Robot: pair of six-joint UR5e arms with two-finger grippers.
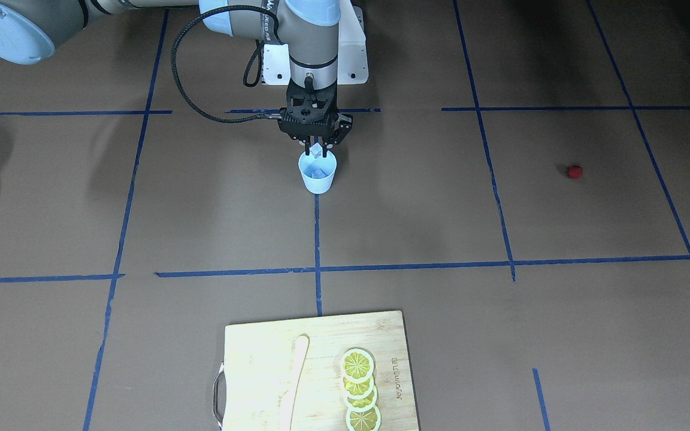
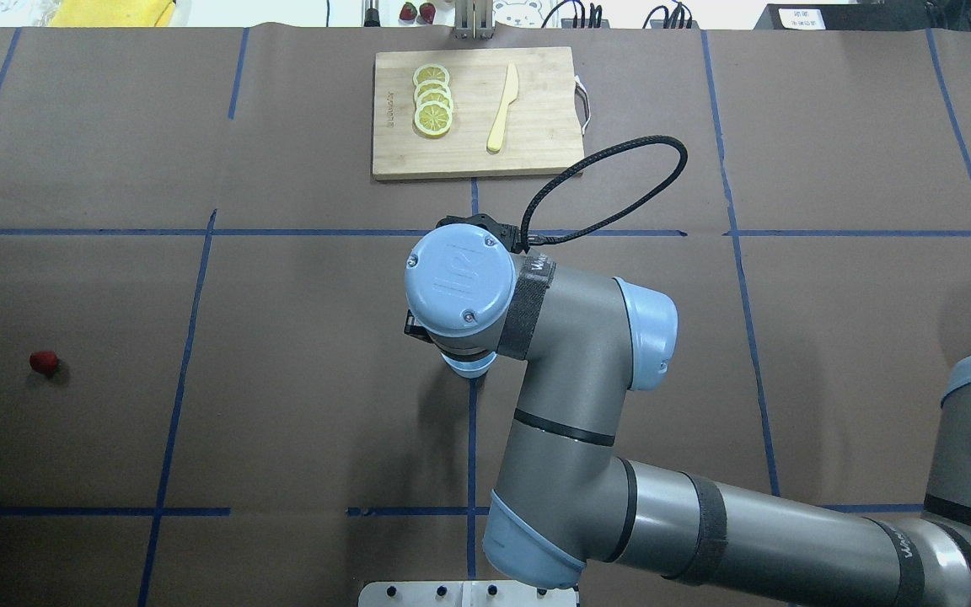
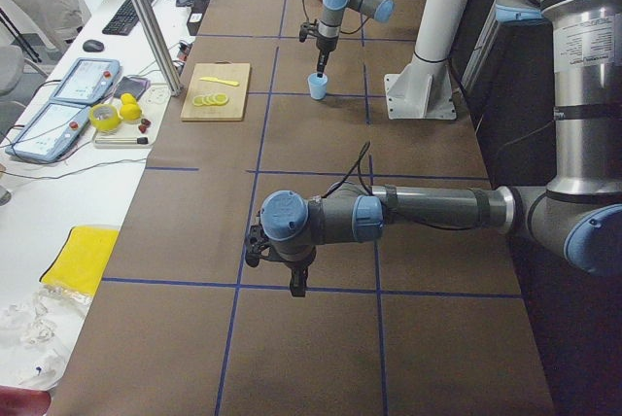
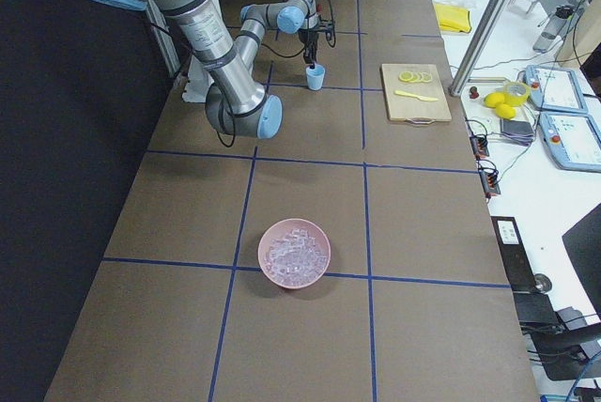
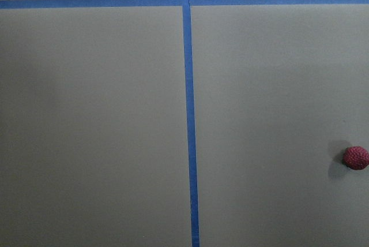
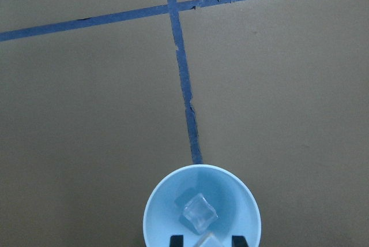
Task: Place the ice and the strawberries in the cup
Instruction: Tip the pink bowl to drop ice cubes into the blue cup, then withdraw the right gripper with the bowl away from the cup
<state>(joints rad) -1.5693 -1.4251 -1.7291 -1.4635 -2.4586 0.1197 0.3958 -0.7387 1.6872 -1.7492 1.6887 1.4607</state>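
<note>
The brown paper-covered table (image 1: 501,209) with blue tape lines carries a pale wooden cutting board (image 1: 261,359) on the operators' side. A round pink bowl (image 4: 282,282) of clear ice pieces (image 4: 296,250) sits far to the robot's right. The left gripper (image 3: 296,288) hangs well above the table; I cannot tell whether it is spread. The right gripper (image 1: 317,146) hovers directly above the small light blue plastic cup (image 1: 318,179) at mid-table. Its jaws are closed on one clear ice cube (image 6: 206,240) between the fingertips with another ice cube (image 6: 199,212) inside the cup. The tiny red strawberry (image 1: 574,172) lies on the table, well apart to the robot's left.
</note>
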